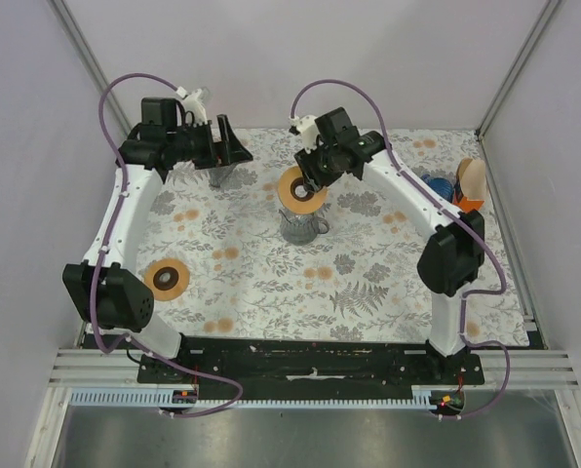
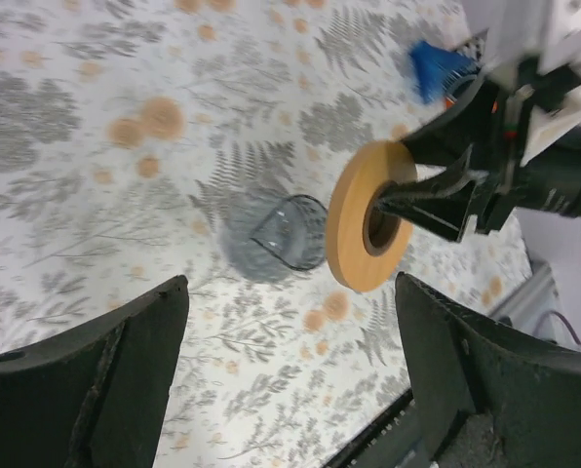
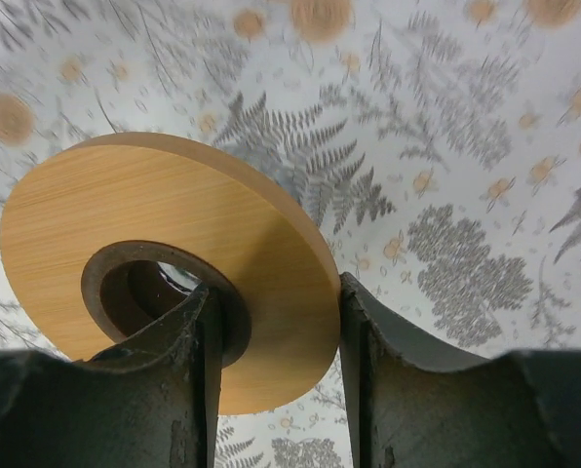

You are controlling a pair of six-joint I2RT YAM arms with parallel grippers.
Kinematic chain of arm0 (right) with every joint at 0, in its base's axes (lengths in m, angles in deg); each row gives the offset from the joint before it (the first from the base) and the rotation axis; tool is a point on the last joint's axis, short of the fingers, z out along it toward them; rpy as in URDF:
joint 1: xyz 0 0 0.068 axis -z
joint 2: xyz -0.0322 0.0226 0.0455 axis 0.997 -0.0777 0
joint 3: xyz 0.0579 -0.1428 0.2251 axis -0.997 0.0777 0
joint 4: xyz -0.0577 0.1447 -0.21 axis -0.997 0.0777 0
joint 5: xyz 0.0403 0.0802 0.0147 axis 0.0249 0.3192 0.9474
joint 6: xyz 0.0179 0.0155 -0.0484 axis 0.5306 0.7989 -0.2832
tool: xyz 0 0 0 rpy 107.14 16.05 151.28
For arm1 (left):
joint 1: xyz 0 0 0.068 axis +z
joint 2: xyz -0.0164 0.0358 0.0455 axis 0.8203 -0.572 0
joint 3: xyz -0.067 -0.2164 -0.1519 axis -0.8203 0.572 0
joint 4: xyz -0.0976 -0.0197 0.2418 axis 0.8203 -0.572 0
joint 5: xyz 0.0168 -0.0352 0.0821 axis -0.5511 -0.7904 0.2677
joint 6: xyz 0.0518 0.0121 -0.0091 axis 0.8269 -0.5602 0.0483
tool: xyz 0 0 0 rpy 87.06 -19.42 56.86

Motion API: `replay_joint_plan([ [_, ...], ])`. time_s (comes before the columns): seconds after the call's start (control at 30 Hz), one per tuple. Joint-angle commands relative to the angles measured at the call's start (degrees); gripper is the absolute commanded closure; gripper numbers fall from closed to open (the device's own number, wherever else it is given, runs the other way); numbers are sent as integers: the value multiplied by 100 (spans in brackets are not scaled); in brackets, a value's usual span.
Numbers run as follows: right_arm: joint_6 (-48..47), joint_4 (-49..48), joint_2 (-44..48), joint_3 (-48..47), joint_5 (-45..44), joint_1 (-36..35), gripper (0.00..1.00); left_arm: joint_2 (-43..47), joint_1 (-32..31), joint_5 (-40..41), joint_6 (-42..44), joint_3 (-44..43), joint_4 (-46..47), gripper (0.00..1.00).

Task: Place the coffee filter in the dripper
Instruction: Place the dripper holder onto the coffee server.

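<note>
My right gripper (image 1: pixel 310 180) is shut on a wooden ring with a dark inner rim (image 1: pixel 302 190), one finger through its hole and one on its outer edge (image 3: pixel 154 205). It holds the ring tilted just above a clear glass pot (image 1: pixel 303 229) at the table's middle; the left wrist view shows the ring (image 2: pixel 354 234) next to the glass (image 2: pixel 292 234). A tan paper filter (image 1: pixel 473 182) stands at the far right edge. My left gripper (image 1: pixel 234 146) is open and empty at the back left, its jaws wide apart (image 2: pixel 290 390) above the cloth.
A second wooden ring (image 1: pixel 167 279) lies on the floral cloth at the left. A second glass vessel (image 1: pixel 222 176) stands under the left gripper. A blue object (image 1: pixel 440 185) sits beside the filter. Frame posts rise at the back corners.
</note>
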Motion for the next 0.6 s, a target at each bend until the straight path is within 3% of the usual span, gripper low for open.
replay_joint_plan([
  [0.0, -161, 739, -448, -328, -164, 13, 92, 36, 291, 610, 466, -160, -119, 9],
  [0.33, -144, 906, -1248, -1198, -23, -14, 78, 1, 335, 241, 474, -71, -110, 7],
  [0.57, -284, 1082, -1442, -1172, -137, -163, 69, 54, 370, 303, 554, -141, -102, 7],
])
